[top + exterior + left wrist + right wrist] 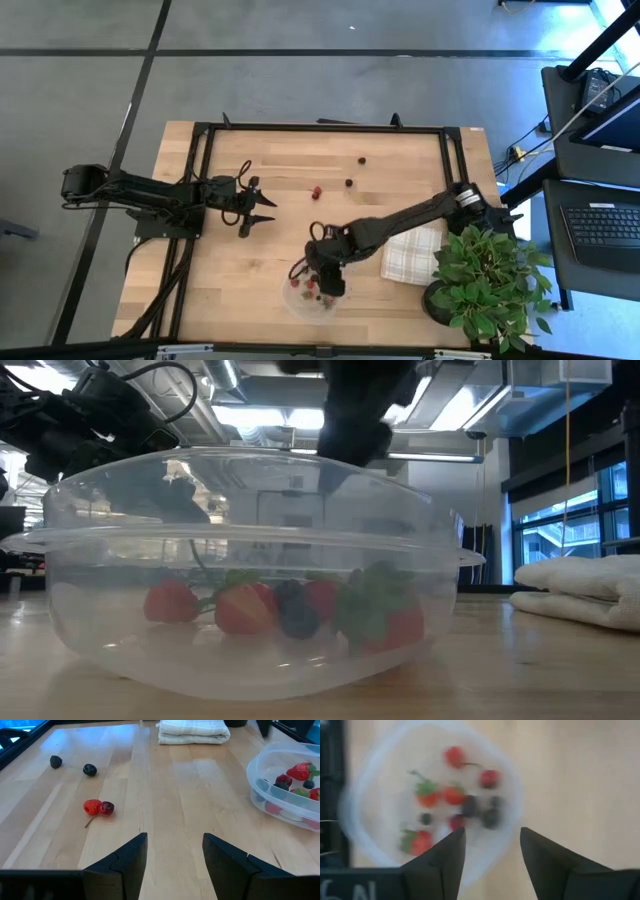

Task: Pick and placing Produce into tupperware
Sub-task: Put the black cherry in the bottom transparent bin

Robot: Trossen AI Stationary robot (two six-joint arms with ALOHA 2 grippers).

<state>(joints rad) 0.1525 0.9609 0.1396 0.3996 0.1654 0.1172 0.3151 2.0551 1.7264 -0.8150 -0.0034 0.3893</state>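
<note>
Wood table (pixel 250 260): tupperware (pixel 300 300) just under open R gripper (pixel 326 287).

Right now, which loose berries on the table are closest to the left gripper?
The red pair, just ahead of the left gripper; the two dark berries lie farther off.

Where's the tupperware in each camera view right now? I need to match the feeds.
High view: tupperware at the table's near edge, under the right gripper.
Low view: fills the foreground.
Left wrist view: at the right edge.
Right wrist view: directly below the open fingers.
Shared landmark: folded white cloth.
</note>
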